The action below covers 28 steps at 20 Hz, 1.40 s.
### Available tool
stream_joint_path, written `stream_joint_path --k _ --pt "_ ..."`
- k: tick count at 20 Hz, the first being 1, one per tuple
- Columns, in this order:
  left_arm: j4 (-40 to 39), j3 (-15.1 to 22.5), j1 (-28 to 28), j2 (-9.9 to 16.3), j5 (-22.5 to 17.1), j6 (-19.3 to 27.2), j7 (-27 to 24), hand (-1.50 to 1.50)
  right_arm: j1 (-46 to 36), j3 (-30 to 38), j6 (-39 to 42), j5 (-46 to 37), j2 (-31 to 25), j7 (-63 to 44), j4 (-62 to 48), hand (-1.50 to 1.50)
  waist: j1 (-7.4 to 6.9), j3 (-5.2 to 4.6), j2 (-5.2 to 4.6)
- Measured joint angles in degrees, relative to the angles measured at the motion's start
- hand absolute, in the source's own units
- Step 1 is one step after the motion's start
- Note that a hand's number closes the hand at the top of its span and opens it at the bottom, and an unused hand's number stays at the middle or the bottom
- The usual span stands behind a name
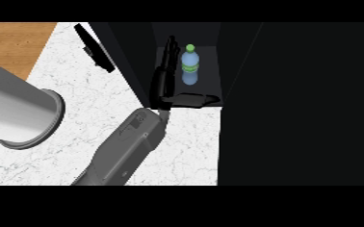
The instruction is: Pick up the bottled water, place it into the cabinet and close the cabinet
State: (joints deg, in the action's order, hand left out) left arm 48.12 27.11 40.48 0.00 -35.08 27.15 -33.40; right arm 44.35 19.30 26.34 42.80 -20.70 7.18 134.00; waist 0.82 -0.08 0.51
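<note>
Bottled water (189, 63) is standing upright inside the open cabinet (235, 53). Hand (168, 74) is sitting just left of it with fingers straight, holding nothing, forearm lying over the table (85, 101).

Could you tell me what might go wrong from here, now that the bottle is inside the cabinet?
The hand lies right beside the bottled water in the cabinet; pulling back could tip it over. The cabinet door stands open, so shutting it too early might catch the forearm.
</note>
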Motion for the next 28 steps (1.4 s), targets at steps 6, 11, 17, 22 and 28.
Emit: stream_joint_path --k 6,11,17,22,28 --pt "14.8 6.03 -12.75 0.55 1.36 2.51 0.82 -1.5 0.06 1.0 0.35 0.12 0.56 0.12 -0.05 -1.5 -0.95 0.03 0.06" --pt "25.92 11.48 -22.29 3.11 3.02 2.26 1.94 1.5 0.17 1.04 1.75 0.16 0.24 0.0 0.09 1.5 -1.0 0.03 0.0" --pt "37.8 15.14 -31.52 10.07 4.07 0.49 3.44 1.5 0.91 -0.46 4.72 0.25 -1.7 -1.32 0.35 1.5 -0.98 0.0 -0.07" --pt "45.31 14.42 -37.98 17.99 3.95 -2.37 3.19 1.5 1.25 -2.93 6.57 0.04 -2.05 -2.05 0.48 1.5 -0.98 -0.01 -0.12" --pt "50.51 10.65 -43.6 26.13 2.01 -6.04 2.5 1.5 3.18 -6.51 13.09 -0.44 -4.91 -2.67 0.74 1.5 -0.64 -0.08 0.04"
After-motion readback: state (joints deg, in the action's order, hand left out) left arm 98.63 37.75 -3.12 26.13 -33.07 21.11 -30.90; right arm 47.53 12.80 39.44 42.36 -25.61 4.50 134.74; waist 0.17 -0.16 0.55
